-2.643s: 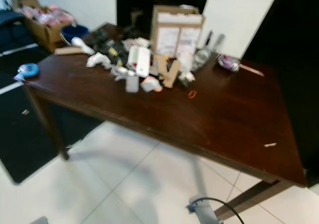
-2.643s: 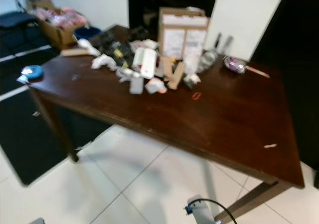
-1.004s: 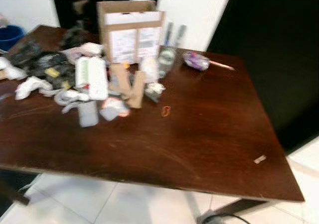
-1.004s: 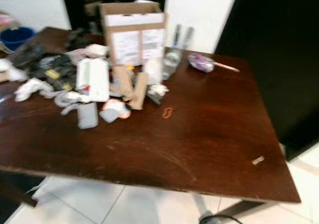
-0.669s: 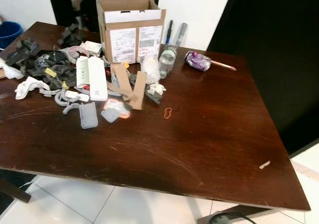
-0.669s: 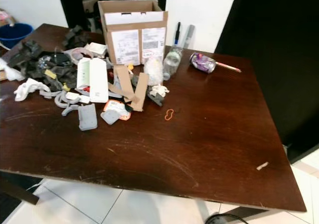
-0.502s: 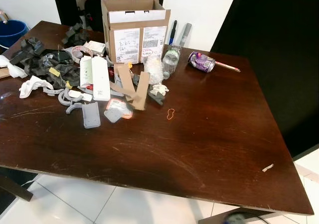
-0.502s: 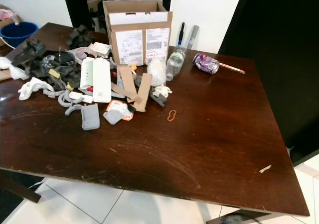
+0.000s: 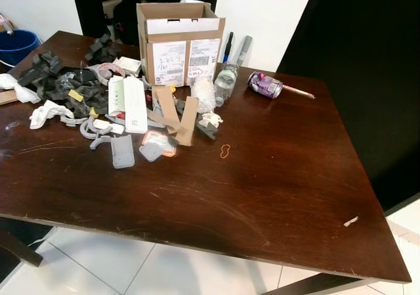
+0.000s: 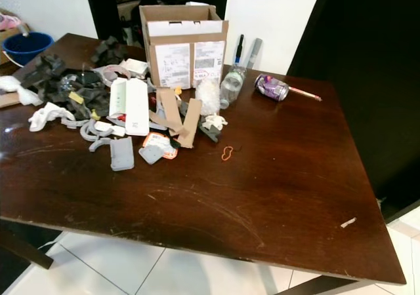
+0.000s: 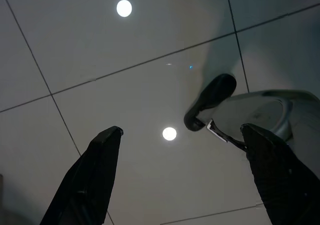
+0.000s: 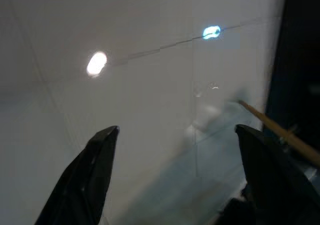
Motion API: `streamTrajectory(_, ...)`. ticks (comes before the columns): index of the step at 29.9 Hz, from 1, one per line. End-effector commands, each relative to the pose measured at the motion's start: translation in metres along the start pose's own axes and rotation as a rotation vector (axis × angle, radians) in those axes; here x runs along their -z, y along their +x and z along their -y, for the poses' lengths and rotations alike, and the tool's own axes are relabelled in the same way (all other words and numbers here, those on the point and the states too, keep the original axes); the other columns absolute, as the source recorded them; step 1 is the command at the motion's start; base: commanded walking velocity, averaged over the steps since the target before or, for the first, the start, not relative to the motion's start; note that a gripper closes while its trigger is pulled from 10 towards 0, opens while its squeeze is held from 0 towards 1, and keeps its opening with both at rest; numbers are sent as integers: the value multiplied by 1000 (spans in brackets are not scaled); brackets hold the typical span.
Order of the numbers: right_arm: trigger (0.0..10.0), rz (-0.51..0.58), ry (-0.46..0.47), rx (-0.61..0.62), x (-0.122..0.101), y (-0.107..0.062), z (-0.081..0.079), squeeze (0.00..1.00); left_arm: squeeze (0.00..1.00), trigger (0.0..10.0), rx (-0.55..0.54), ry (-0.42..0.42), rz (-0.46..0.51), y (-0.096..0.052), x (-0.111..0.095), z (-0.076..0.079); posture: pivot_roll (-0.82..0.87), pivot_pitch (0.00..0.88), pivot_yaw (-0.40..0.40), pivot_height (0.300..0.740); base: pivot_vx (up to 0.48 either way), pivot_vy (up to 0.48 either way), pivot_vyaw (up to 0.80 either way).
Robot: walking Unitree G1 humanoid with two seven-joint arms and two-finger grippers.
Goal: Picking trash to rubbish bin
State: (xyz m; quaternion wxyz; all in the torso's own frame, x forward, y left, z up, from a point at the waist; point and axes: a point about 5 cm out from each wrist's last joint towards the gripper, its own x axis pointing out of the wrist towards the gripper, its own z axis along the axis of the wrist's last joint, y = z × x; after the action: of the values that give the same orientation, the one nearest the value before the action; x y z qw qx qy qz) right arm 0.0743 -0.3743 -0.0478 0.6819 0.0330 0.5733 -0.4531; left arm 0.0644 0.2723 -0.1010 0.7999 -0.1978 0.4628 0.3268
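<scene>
Down low, nr the pale floor tiles: left gripper (image 11: 180,180) hanging idle, right gripper (image 12: 172,177) moving fast, both w/ fingers spread wide, gripping nothing, pointing at bare tile.

Standing just off the near edge of the dark wooden table (image 9: 282,196); near half bare apart from a small pale scrap (image 9: 351,221) lying nr the right corner.

Mid-table: orange rubber band (image 9: 225,152) lying alone, just right of the clutter. Left of it, trash piling up: grey plastic piece (image 9: 122,151), red-edged wrapper (image 9: 157,143), cardboard strips (image 9: 176,115) leaning together, white flat pack (image 9: 134,103), white crumpled bits (image 9: 46,113), dark foam chunks (image 9: 72,85) spreading toward the left edge.

Further back: clear plastic bottle (image 9: 226,80) lying beside an open cardboard box (image 9: 180,39); purple can (image 9: 264,84) lying on its side w/ a pencil (image 9: 298,92) just beside it. Blue bucket (image 9: 14,44) sitting on the floor beyond the left end; possibly the bin, can't confirm.

Judging: approach stage, nothing picked yet.

Risks:
- Reaching into the tangled heap → dragging neighbours, knocking bits off the edge.
- Can on its side → prob. rolling if nudged.
- Bottle on its side → rolling if clipped.
- Thin wrapper/band lying flat → fingers prob. slipping, scraping the tabletop.
- No confirmed bin → risking a wrong drop spot.
</scene>
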Motion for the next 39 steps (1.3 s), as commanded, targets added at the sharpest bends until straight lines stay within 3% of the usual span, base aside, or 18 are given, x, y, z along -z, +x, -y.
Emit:
streamTrajectory(1,10000,84,123,149,-23,-1,28,0,0,10000,6,4,-29,-1,8,1,168,137,-113,740,0,0,0)
streamTrajectory(6,10000,229,193,284,-62,-11,54,0,0,10000,14,13,-29,-1,7,2,161,137,-107,740,0,0,0)
streamTrajectory(9,10000,504,201,510,-128,-44,87,0,0,10000,35,37,-26,0,5,8,167,136,-107,740,0,0,0)
streamTrajectory(12,10000,624,265,518,-156,-61,89,0,0,10000,43,33,-20,1,4,11,167,136,-107,740,0,0,0)
streamTrajectory(13,10000,767,390,382,-187,-83,75,0,0,10000,54,43,-20,1,3,14,173,138,-104,740,0,0,0)
streamTrajectory(15,10000,824,430,314,-199,-92,69,0,0,10000,59,51,-21,1,3,15,173,138,-104,740,0,0,0)
streamTrajectory(18,10000,983,556,-85,-234,-126,29,0,0,10000,62,55,-23,1,4,15,177,138,-100,740,0,0,0)
streamTrajectory(19,10000,983,556,-85,-234,-126,29,0,0,10000,62,55,-23,1,4,15,177,138,-100,740,0,0,0)
streamTrajectory(20,10000,1036,554,-279,-246,-142,6,0,0,10000,62,55,-23,1,4,15,181,139,-100,740,0,0,0)
streamTrajectory(22,10000,1069,545,-394,-252,-153,-8,0,0,10000,63,56,-24,1,4,15,181,139,-100,740,0,0,0)
streamTrajectory(24,10000,1163,428,-765,-262,-192,-58,0,0,10000,64,59,-23,1,3,15,190,140,-100,740,0,0,0)
streamTrajectory(25,10000,1163,428,-765,-262,-192,-58,0,0,10000,64,59,-23,1,3,15,190,140,-100,740,0,0,0)
streamTrajectory(27,10000,1234,285,-1037,-262,-228,-97,0,0,10000,64,60,-21,1,3,15,193,141,-99,740,0,0,0)
streamTrajectory(28,10000,1234,285,-1037,-262,-228,-97,0,0,10000,64,60,-21,1,3,15,193,141,-99,740,0,0,0)
streamTrajectory(30,10000,1280,47,-1313,-247,-264,-141,0,0,10000,66,59,-18,1,2,15,202,147,-105,740,0,0,0)
streamTrajectory(31,10000,1280,47,-1313,-247,-264,-141,0,0,10000,66,59,-18,1,2,15,202,147,-105,740,0,0,0)
streamTrajectory(34,10000,1299,-238,-1526,-217,-300,-189,0,0,10000,71,60,-14,1,2,16,211,151,-109,740,0,0,0)
streamTrajectory(39,10000,1280,-347,-1806,-183,-331,-223,0,0,10000,75,64,-15,1,2,17,216,148,-110,740,0,0,141)
